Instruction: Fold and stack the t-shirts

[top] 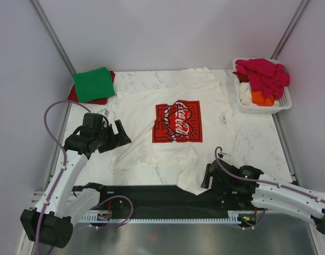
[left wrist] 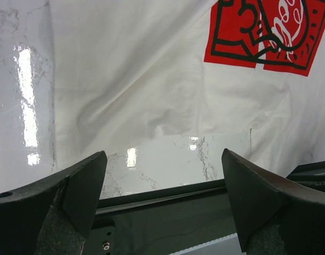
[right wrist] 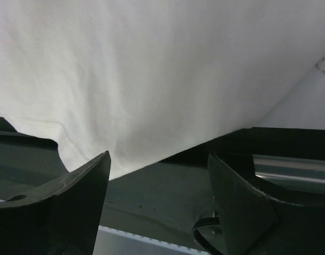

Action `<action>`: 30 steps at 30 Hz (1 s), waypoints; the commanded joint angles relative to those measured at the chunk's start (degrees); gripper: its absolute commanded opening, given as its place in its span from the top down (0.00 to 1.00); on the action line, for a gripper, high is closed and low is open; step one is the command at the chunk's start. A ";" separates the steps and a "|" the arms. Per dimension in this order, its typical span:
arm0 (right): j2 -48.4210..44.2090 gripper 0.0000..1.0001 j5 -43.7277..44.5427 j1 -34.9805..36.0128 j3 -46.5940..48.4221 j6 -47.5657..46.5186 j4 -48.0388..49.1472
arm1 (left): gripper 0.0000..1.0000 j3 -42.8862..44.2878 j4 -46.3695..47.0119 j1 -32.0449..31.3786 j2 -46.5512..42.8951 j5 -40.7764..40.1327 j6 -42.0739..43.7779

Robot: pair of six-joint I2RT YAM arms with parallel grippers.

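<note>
Jaws apart on left gripper [left wrist: 163,159], right gripper [right wrist: 159,158] — white t-shirt [top: 138,109] just ahead.

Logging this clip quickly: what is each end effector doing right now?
Left end effector: open, holding nothing.
Right end effector: open, at the edge of the white t-shirt, nothing gripped.

A white marbled surface [top: 258,143] carries a white t-shirt [top: 135,111] spread flat at its middle. A red t-shirt [top: 71,95] lies at the far left corner, a white basket [top: 263,110] far right.

The white t-shirt [top: 175,125] lies spread print-up; the green t-shirt [top: 93,84] sits folded.
</note>
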 commanded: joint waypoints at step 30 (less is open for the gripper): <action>-3.67 1.00 24.82 0.57 26.65 2.85 -24.00 | 0.00 -9.10 -8.73 -17.80 5.15 -15.45 -23.12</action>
